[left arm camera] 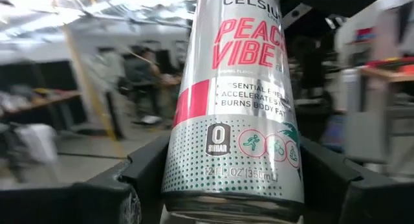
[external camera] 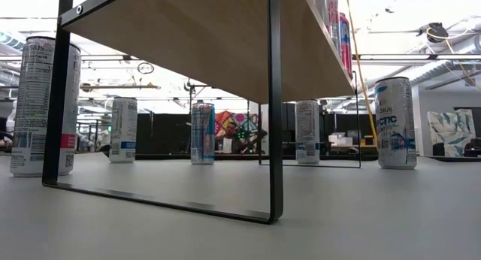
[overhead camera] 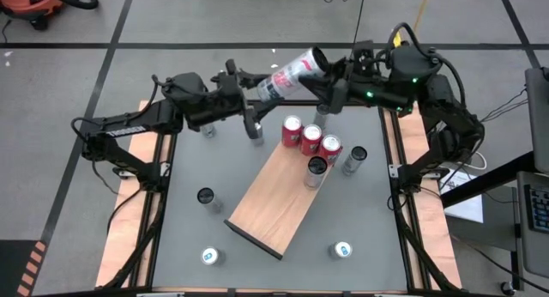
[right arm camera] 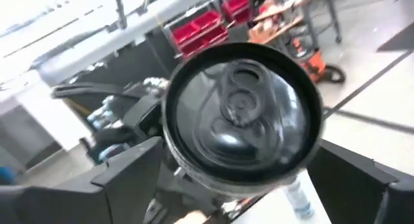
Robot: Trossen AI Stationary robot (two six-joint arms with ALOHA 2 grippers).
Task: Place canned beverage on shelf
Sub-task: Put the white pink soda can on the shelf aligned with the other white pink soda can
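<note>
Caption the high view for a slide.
Left gripper holds a tilted can up toward the right gripper, above the wooden shelf carrying four cans.

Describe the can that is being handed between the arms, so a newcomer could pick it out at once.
Start at the wooden shelf lying slantwise on the table, then look past its far end to where the two arms meet. There the left gripper holds a silver and pink can by its base, its top toward the open right gripper. It alone is tilted in mid-air.
</note>
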